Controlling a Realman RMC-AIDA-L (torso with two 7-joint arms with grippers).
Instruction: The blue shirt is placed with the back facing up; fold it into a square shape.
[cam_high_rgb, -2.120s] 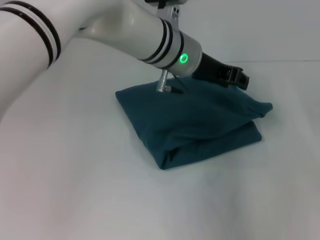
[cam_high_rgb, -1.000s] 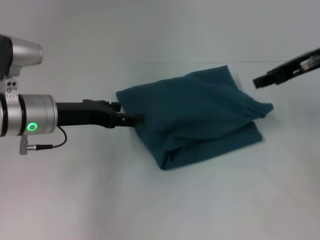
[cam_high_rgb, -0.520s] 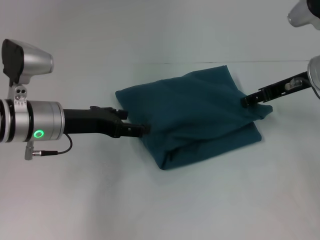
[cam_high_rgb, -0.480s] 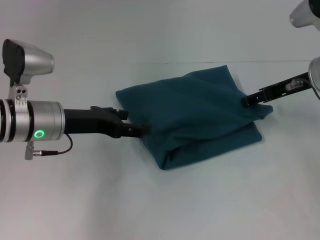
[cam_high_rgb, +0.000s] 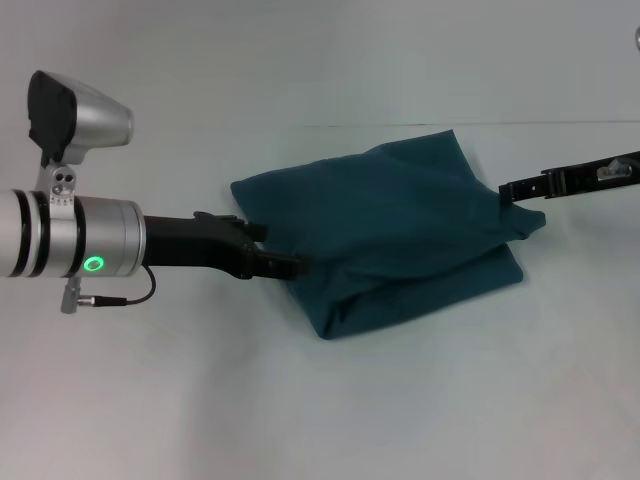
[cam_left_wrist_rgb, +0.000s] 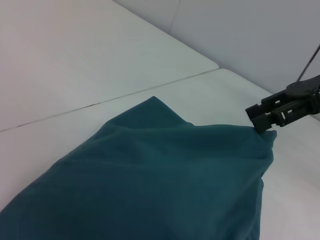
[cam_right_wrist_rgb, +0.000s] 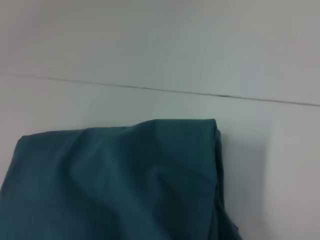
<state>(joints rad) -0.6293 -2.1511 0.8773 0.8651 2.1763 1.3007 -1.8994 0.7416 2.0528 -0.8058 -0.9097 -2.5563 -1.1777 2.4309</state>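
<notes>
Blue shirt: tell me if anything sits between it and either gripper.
Nothing visible does. The left gripper is at the blue shirt's left edge, and the right gripper is at its right corner, both hovering above the cloth on the white table.

Left tool (cam_high_rgb: 295, 265) tip above blue shirt (cam_high_rgb: 400, 235) edge

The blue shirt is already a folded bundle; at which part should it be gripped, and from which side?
Probably at the blue shirt's two side edges, approached low and level from outside. The left gripper is above its left edge and the right gripper its raised right corner. The stacked layers there are thin enough to pinch; the puffy middle gives nothing to hold.
</notes>
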